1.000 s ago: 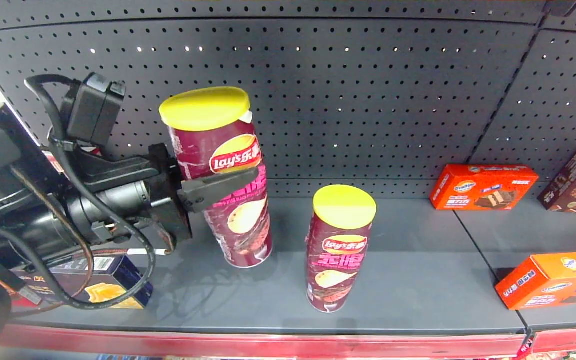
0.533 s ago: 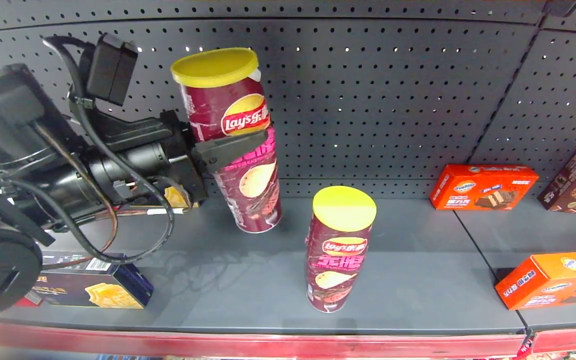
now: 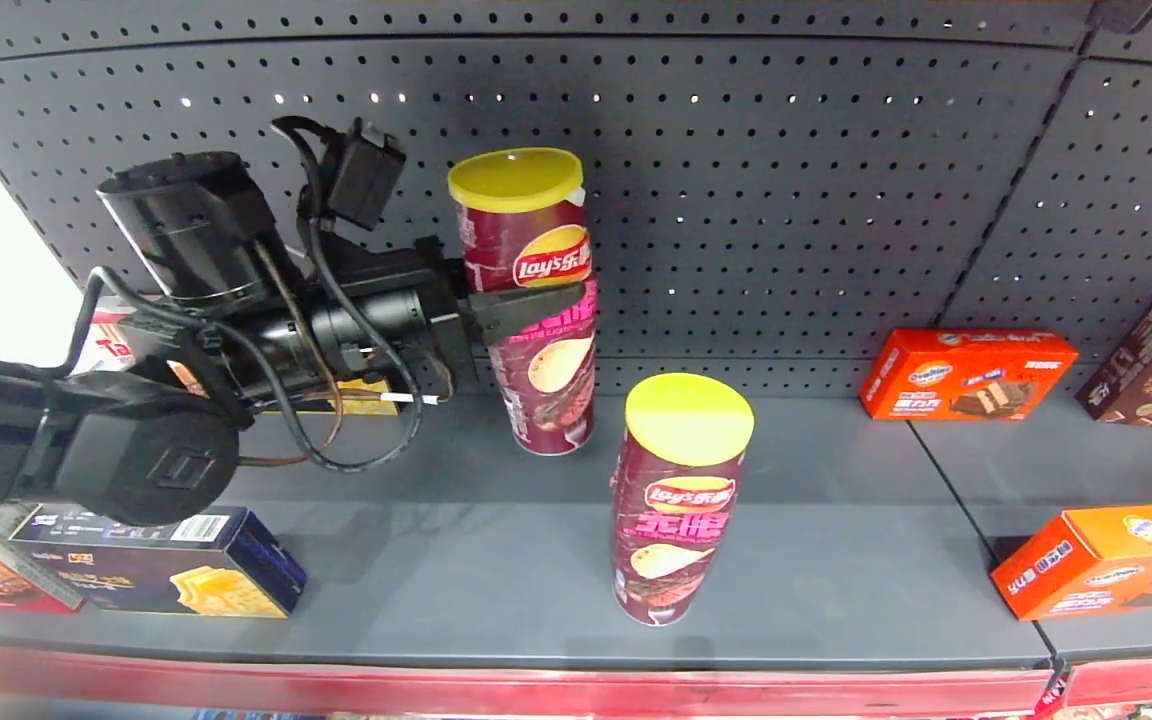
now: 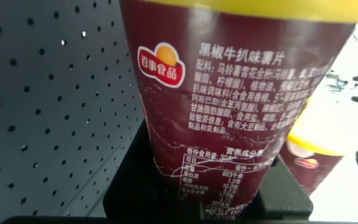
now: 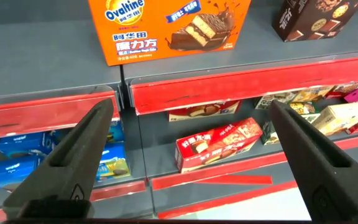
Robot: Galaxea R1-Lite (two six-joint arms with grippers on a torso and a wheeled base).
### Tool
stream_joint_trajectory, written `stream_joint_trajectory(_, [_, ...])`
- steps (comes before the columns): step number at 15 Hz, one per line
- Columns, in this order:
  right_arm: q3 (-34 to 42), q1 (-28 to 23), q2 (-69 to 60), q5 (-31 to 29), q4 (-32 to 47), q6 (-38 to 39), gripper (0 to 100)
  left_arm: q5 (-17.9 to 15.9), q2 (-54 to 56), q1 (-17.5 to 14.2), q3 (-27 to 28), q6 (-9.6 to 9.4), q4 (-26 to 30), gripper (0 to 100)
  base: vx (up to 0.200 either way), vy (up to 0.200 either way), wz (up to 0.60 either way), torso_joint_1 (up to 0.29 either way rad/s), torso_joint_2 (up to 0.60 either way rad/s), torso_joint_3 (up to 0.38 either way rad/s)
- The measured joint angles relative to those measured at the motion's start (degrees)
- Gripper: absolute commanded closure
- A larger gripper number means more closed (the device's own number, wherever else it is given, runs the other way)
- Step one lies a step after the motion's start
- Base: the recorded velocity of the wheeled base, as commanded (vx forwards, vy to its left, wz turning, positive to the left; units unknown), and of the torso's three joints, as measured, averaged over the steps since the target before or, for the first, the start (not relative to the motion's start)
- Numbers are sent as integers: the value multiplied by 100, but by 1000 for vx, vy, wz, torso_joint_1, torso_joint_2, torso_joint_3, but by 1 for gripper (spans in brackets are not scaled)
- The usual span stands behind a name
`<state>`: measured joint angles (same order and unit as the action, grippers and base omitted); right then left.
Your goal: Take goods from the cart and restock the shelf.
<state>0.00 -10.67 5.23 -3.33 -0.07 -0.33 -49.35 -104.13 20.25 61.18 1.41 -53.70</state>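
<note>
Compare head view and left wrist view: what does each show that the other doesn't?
Head view adds the dark blue box, the rear orange box, the front orange box and the brown box. Left wrist view adds the fine-print back label of the held chip can. Both show that can in the jaws of the left gripper, the standing chip can and the pegboard.
</note>
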Motion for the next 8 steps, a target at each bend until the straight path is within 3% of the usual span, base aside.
stream_joint_trajectory(2, [0, 1, 0, 0, 0, 1, 0, -5, -301, -5, 350, 0, 180, 100, 0, 0, 0, 0, 0, 0])
stream_joint_trajectory(5, [0, 4, 4, 0, 0, 1, 0, -63, -649, -16, 1069, -20, 1002, 100, 0, 0, 0, 0, 0, 0])
stream_joint_trajectory(8, [0, 1, 6, 0, 0, 1, 0, -99, -1086, -16, 1849, -35, 1251, 100, 0, 0, 0, 0, 0, 0])
